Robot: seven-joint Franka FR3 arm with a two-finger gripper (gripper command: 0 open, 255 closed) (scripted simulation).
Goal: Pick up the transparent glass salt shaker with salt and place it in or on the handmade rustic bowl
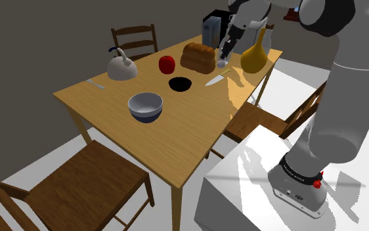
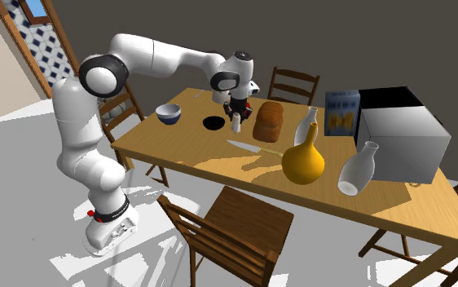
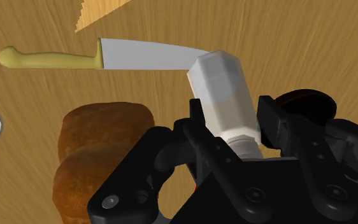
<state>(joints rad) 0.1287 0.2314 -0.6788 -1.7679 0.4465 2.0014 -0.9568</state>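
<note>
The salt shaker (image 3: 222, 95) is a clear faceted body with white salt and a pale cap, and my gripper (image 3: 232, 124) is shut on it near the cap. It hangs tilted well above the table, over the knife blade (image 3: 152, 54) and beside the bread loaf (image 3: 101, 146). From the shoulder view the gripper (image 1: 224, 58) and the shaker (image 1: 222, 63) sit between the loaf (image 1: 197, 57) and an orange vase (image 1: 255, 56). A shallow black bowl (image 1: 180, 84) lies close by toward that view's left. Farther on stands a pale bowl with a blue outside (image 1: 145, 106). The shaker (image 2: 236, 124) and black bowl (image 2: 213, 123) are near each other.
On the wooden table (image 1: 176, 141) also stand a pale kettle (image 1: 121, 67), a red apple (image 1: 167, 63), a knife (image 1: 214, 80) and a dark box (image 1: 213, 29). Two white vases (image 2: 359, 169), a printed box (image 2: 343, 112) and a grey box (image 2: 402, 134) crowd the other end. Chairs (image 1: 88, 184) ring the table.
</note>
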